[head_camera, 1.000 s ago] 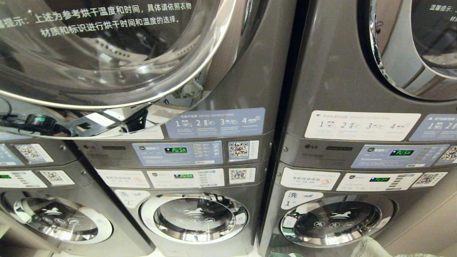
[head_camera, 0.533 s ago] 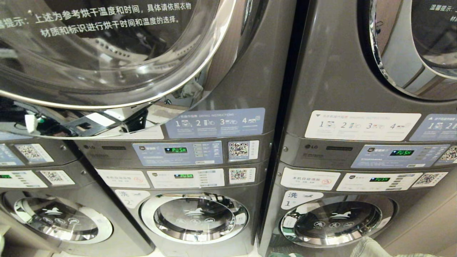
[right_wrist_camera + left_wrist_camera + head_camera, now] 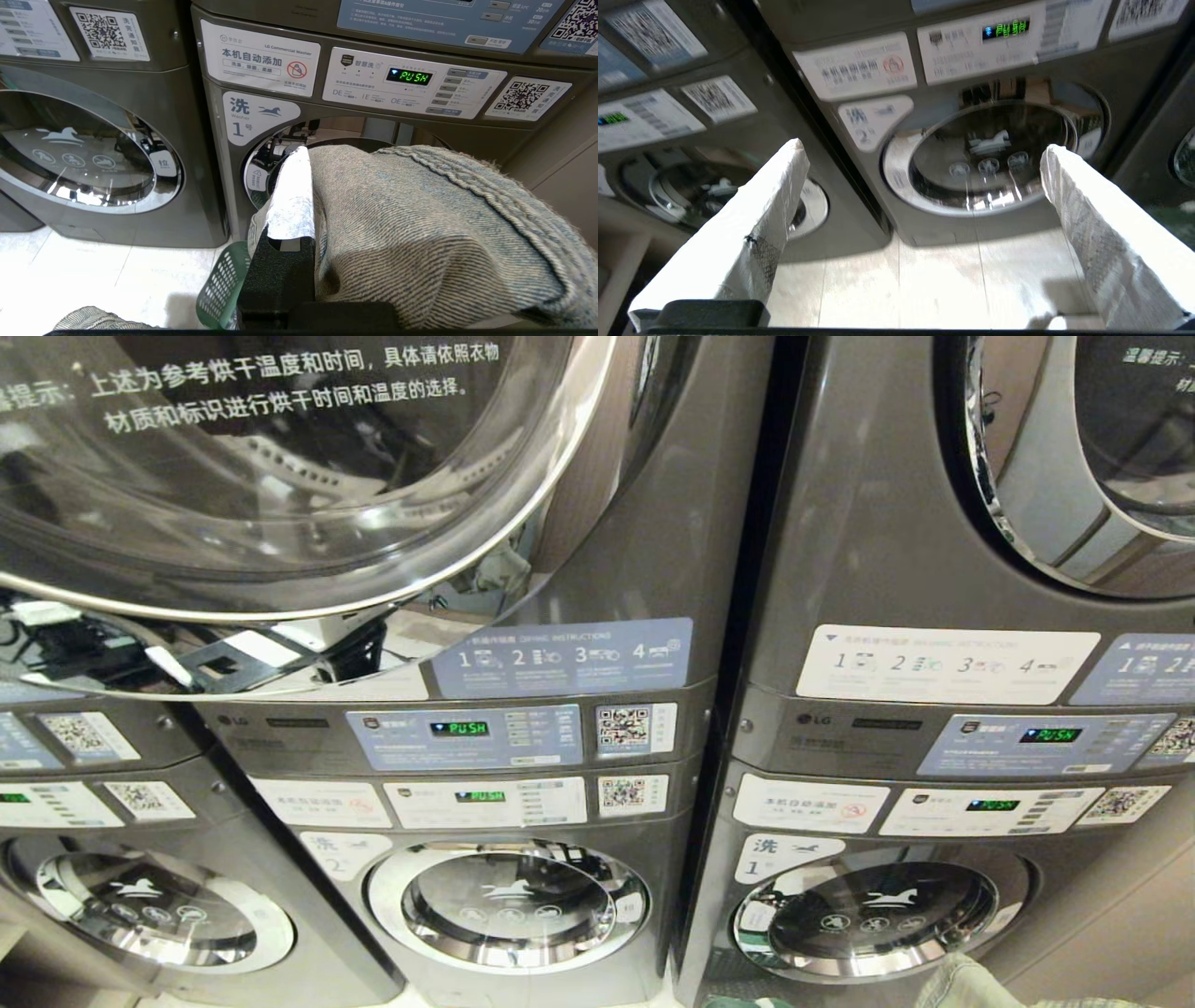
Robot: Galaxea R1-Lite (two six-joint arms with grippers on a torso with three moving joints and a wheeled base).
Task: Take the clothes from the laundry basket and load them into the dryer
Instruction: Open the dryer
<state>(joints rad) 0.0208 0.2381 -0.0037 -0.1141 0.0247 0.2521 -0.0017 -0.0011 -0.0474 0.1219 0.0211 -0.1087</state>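
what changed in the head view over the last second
Only the reflection low in the open dryer door changed: the dark arm shape with a green light mirrored there gave way to white-tipped shapes. The machines, their PUSH displays and the denim garment at the bottom edge stayed put.

Green "PUSH" glows on the grey stacked machine's control display (image 3: 459, 728) — "LG" on its metal panel (image 3: 231, 720). A white rounded sticker (image 3: 259, 113) reads "洗 Washer 1号"; another white label (image 3: 260, 58) — "本机自动添加".
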